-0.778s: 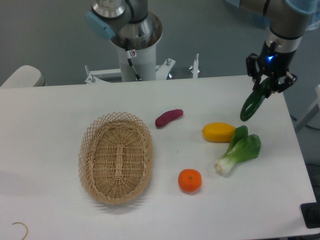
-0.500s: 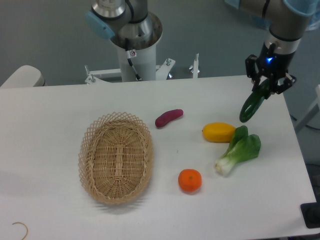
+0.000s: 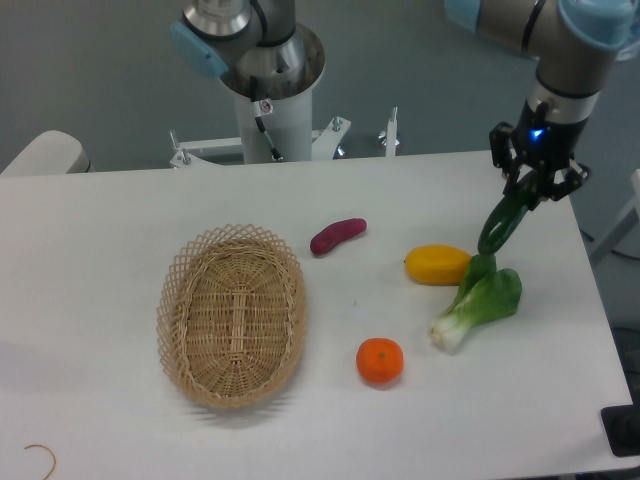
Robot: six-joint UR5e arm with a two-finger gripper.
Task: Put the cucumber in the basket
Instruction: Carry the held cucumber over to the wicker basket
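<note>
Gripping cucumber (image 3: 499, 222) upper end, tool (image 3: 534, 183) clenched, contact partly hidden, basket (image 3: 232, 316) w/ open interior

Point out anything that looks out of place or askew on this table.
Little stands out. The cucumber hangs tilted from the tool, gripped near its top end, its lower tip close above the bok choy. The basket is empty. A thin loop of cord lies at the table's front left corner, away from everything else.
</note>
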